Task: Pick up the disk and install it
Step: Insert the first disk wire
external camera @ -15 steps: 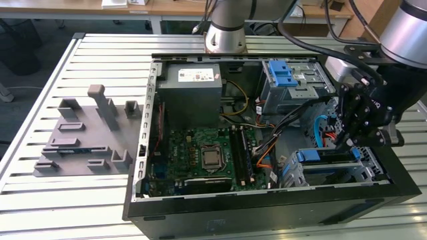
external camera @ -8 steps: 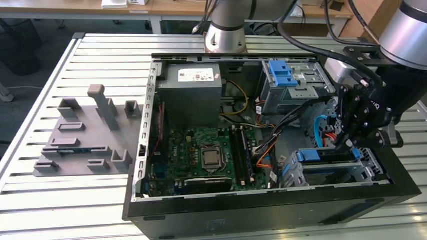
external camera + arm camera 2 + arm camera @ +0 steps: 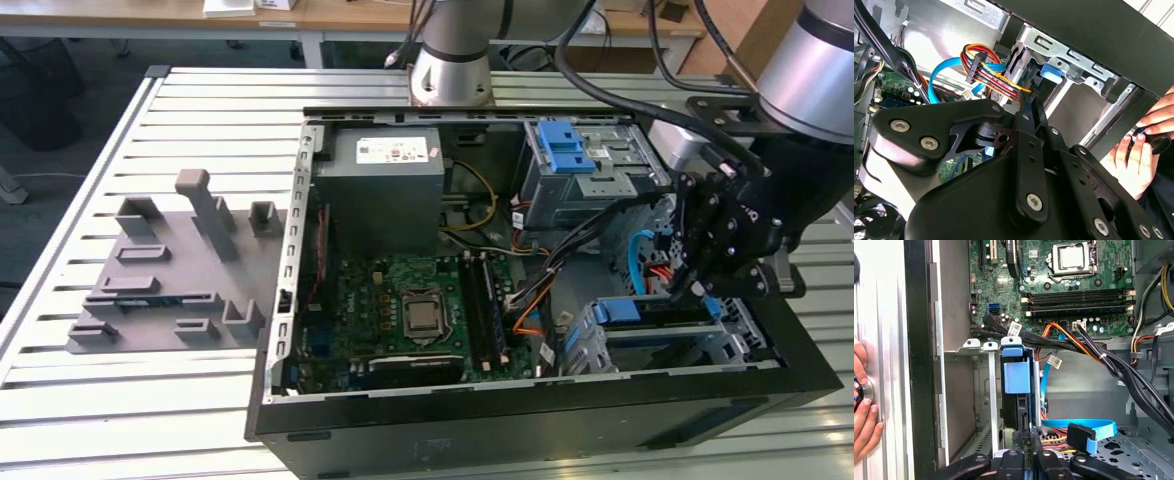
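The disk (image 3: 1016, 377) stands edge-on in the slot of the grey drive cage (image 3: 971, 390) at the case's front corner, with its blue carrier tab facing the camera. In the exterior view it is the dark slab between the blue tabs at the top of the cage (image 3: 731, 345) at that view's right. My gripper (image 3: 1025, 432) is directly on the disk's rear edge, fingers drawn together around it. The gripper (image 3: 691, 292) hangs just above the cage. In the second wrist view the gripper (image 3: 1029, 102) points at the blue tab (image 3: 1051, 72).
Red, yellow and black cables (image 3: 1079, 340) and a blue flat cable (image 3: 1079, 427) run close beside the cage. The motherboard (image 3: 414, 310), grey power box (image 3: 387, 190) and a second cage with a blue latch (image 3: 574, 160) share the case. A person's hand (image 3: 1139, 150) rests outside the case wall.
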